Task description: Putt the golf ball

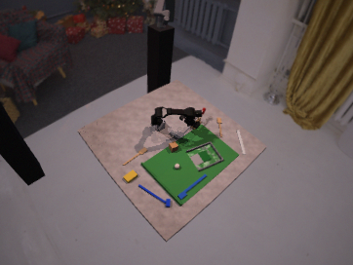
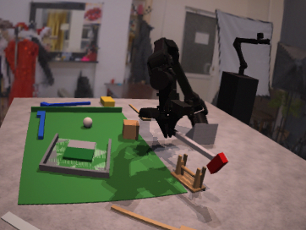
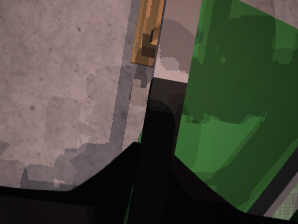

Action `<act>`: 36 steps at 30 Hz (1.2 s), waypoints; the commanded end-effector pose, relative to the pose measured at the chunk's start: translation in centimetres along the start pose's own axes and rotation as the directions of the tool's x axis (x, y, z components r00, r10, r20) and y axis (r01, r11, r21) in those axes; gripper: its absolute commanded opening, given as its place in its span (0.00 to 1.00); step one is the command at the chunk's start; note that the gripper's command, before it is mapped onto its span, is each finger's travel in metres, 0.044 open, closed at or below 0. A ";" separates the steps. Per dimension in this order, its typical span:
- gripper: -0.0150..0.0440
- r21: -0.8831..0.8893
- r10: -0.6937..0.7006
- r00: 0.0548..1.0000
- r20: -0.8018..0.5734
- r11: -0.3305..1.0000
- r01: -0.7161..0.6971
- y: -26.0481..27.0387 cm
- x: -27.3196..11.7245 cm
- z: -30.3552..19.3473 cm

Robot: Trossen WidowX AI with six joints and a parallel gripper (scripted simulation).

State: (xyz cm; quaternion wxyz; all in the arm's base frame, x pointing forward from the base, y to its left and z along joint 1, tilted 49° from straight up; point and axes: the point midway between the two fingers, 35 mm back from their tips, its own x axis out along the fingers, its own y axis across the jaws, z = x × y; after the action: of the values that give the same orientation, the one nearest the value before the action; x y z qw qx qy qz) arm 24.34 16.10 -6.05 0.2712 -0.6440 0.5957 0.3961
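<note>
Now my claw (image 2: 169,130) is pinched tight on the dark grip end of the red putter (image 2: 199,149), whose shaft runs away from my fingers, down and to the right in the exterior view, to the red head (image 2: 217,162) hanging just past the small wooden rack (image 2: 189,173). So the club's long axis points away from the golf ball (image 2: 87,122), which sits on the green mat (image 2: 63,186) well to the left and farther back, beyond the tan block (image 2: 130,129). The raised green (image 2: 79,153) with its grey frame lies near and left of the ball. As I judge it, the move ahead turns on swinging that red head round across the mat to the ball's far side, so a stroke sends it toward the ramp.
</note>
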 end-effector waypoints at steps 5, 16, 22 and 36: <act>0.25 0.007 -0.003 1.000 0.014 1.000 0.003 0.3 -3.2 0.8; 0.25 0.243 -0.032 0.999 0.015 0.970 0.028 -0.1 -4.6 -3.3; 0.25 0.445 -0.064 0.998 -0.003 0.894 0.058 -0.3 -6.3 -6.9; 0.25 0.821 -0.126 0.990 -0.061 0.557 0.121 0.9 -9.4 -15.2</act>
State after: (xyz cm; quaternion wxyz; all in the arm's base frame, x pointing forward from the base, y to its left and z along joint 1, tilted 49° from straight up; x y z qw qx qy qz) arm 26.63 9.97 8.27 0.5340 -0.5098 0.6668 0.1017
